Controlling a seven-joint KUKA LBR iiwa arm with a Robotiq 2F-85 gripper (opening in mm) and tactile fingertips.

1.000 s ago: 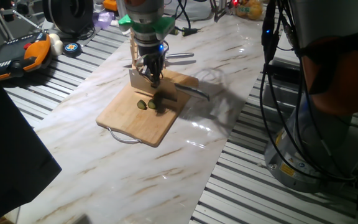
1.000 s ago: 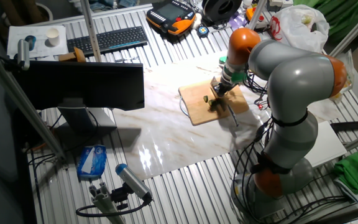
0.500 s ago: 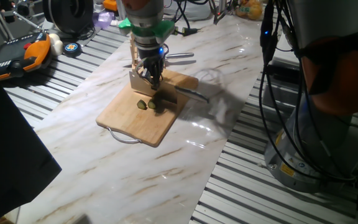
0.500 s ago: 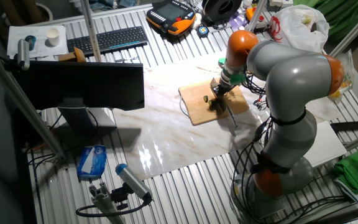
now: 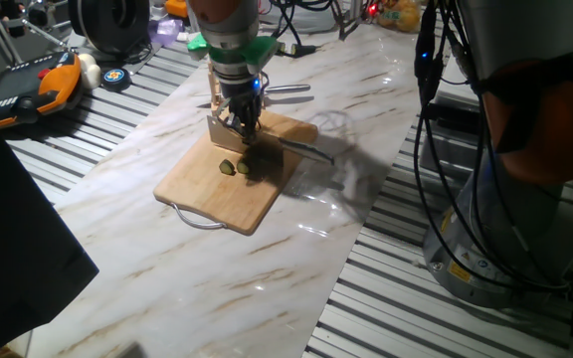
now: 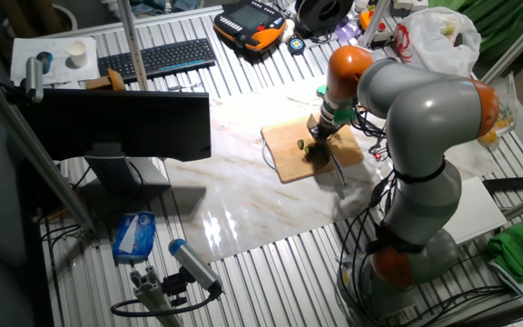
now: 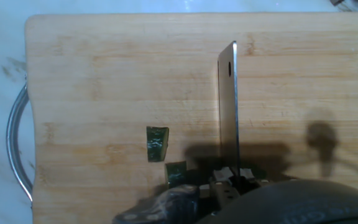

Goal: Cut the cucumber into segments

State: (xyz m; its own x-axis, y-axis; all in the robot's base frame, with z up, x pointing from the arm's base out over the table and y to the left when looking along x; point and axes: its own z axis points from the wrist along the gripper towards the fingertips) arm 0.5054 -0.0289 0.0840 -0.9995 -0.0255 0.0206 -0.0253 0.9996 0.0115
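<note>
We see the gripper (image 5: 243, 127) poised low over the far part of the board (image 5: 207, 184), with a knife (image 7: 228, 106) fixed in it; in the hand view the blade runs edge-on from the bottom centre up over the wood. The jaws appear clamped on the knife's handle end; they stand nearly shut.

No brand, label or writing is readable in any view.

Left to right in the hand view: the board's metal handle (image 7: 14, 149) curves off the left edge over the marble tabletop (image 5: 296, 249); one segment (image 7: 156, 144) lies alone on the wood, pale face visible; a second segment (image 7: 176, 173) sits just below and right of it, near the bottom edge. The cucumber (image 5: 251, 165) shows in one fixed view as a dark lump beside the segments, right under the gripper; in the hand view it is lost in shadow.

Around the board: an orange-and-black pendant (image 5: 38, 88) at the far left on the slatted bench, a keyboard (image 6: 157, 58) and monitor (image 6: 121, 123) in the other fixed view, and the arm's grey body (image 6: 425, 127) crowding the right side of the tabletop.
</note>
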